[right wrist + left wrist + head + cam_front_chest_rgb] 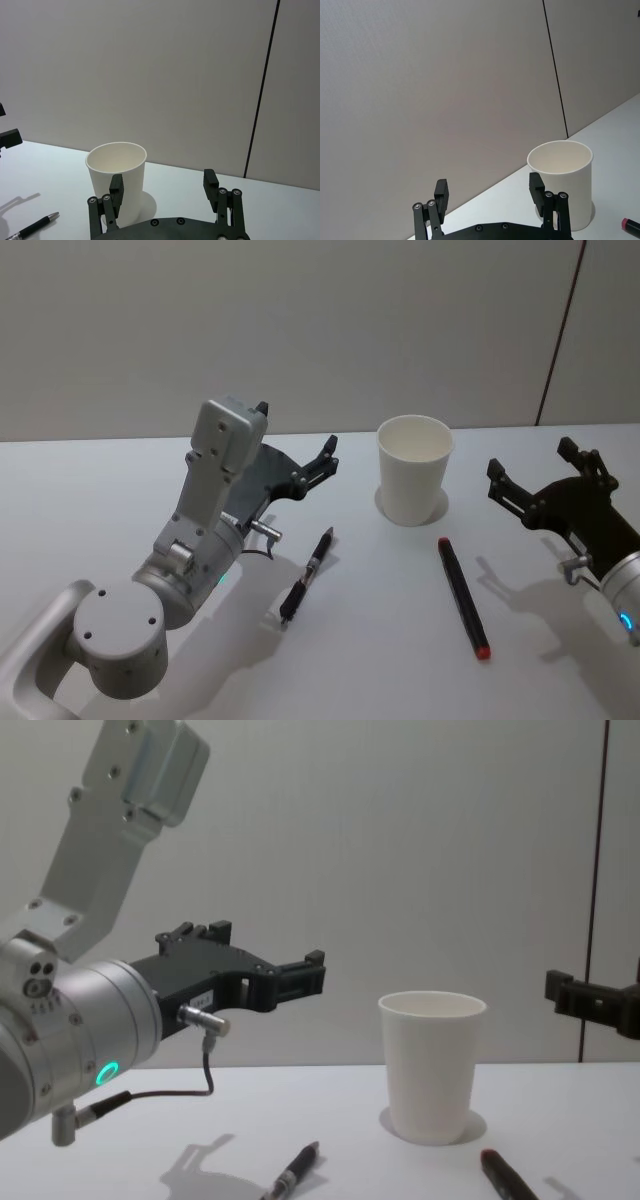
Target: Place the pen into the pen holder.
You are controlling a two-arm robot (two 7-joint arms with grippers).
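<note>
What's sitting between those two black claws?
The pen holder, a white paper cup, stands upright on the table between the left gripper and the right gripper, both open; the head view shows this.

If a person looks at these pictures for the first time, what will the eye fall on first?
First the white paper cup, upright near the middle of the table, toward the wall. Then the two open grippers hovering on either side of it, the left gripper and the right gripper, both holding nothing. Before the cup lie a black pen on the left and a red-tipped pen on the right.
</note>
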